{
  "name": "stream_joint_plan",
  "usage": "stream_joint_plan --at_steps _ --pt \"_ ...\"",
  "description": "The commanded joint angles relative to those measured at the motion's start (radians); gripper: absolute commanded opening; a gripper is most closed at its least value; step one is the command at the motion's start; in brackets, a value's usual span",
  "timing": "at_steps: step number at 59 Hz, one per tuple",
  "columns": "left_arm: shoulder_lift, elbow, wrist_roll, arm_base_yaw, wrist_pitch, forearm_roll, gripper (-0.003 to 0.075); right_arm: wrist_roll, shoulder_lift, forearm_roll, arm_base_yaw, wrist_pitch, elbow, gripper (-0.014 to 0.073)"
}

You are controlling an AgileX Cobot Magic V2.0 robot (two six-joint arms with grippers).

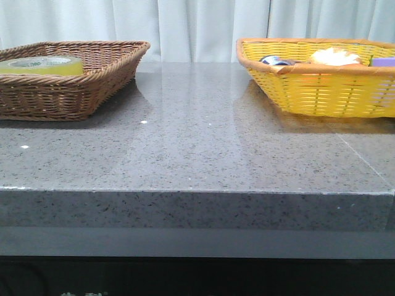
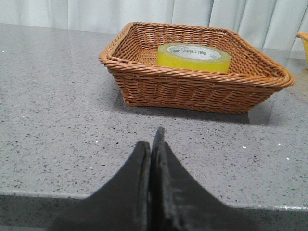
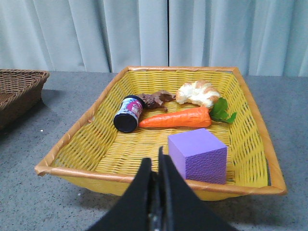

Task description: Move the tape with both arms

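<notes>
The yellow tape roll (image 1: 41,65) lies flat in the brown wicker basket (image 1: 92,86) at the table's far left; it also shows in the left wrist view (image 2: 193,56), white core with green lettering up. My left gripper (image 2: 151,139) is shut and empty, over the grey table in front of the brown basket (image 2: 192,89). My right gripper (image 3: 155,163) is shut and empty, just in front of the yellow basket's near rim (image 3: 120,176). Neither arm shows in the front view.
The yellow basket (image 1: 321,89) at the far right holds a dark black-and-blue roll (image 3: 129,114), a carrot (image 3: 175,118), a purple cube (image 3: 198,155), a bread piece (image 3: 197,93) and a brown item (image 3: 156,99). Grey stone table (image 1: 197,142) between the baskets; curtain behind.
</notes>
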Motion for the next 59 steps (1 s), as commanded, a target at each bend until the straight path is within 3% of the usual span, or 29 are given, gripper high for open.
stream_joint_plan --at_steps 1,59 --pt "-0.019 0.039 -0.008 0.003 -0.093 -0.01 -0.002 -0.006 0.002 0.001 -0.008 -0.077 -0.025 -0.007" --pt "-0.019 0.039 -0.008 0.003 -0.093 -0.01 -0.002 -0.006 -0.009 0.001 -0.008 -0.079 -0.001 -0.007"
